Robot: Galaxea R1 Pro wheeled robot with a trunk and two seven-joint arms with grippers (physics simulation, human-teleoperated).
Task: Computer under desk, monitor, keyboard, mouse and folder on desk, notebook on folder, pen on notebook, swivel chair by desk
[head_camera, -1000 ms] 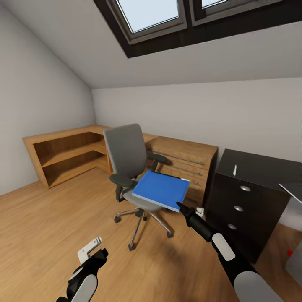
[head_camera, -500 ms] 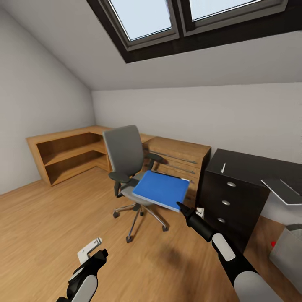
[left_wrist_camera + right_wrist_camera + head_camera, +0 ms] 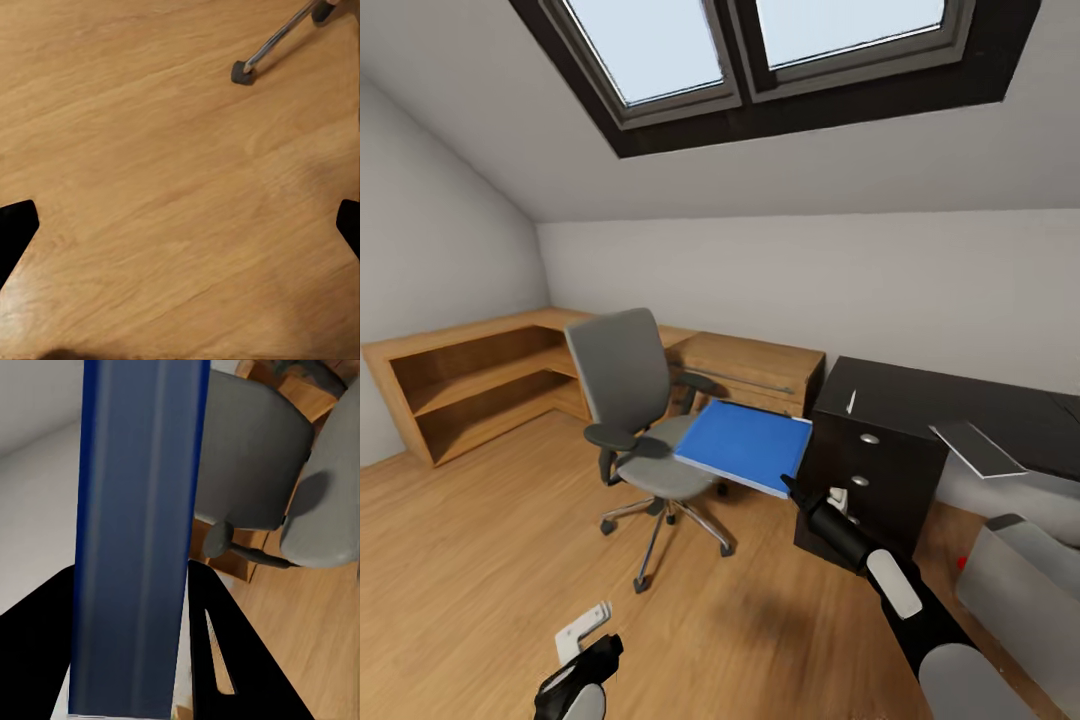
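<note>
Head view: high, facing forward and down across wood-plank floor [image 3: 480,540] toward grey padded swivel chair [image 3: 625,400] at centre frame, a short way off. Left wrist view: close above same floor [image 3: 165,187], facing down; chair's chrome leg and castor [image 3: 241,72] upper right. Right wrist view: very near flat bright blue folder [image 3: 139,532], edge-on; shares chair [image 3: 255,465], upper right.

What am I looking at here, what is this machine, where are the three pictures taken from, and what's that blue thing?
A simulated two-armed wheeled robot in an attic bedroom. The big picture comes from its head camera; the other two from cameras at each wrist. The right tool is shut on the blue folder, held in the air beside the swivel chair; the right wrist view shows the folder edge-on. The left tool, open, hangs low over the wooden floor. On the black desk lie a small white pen and a grey notebook.
</note>
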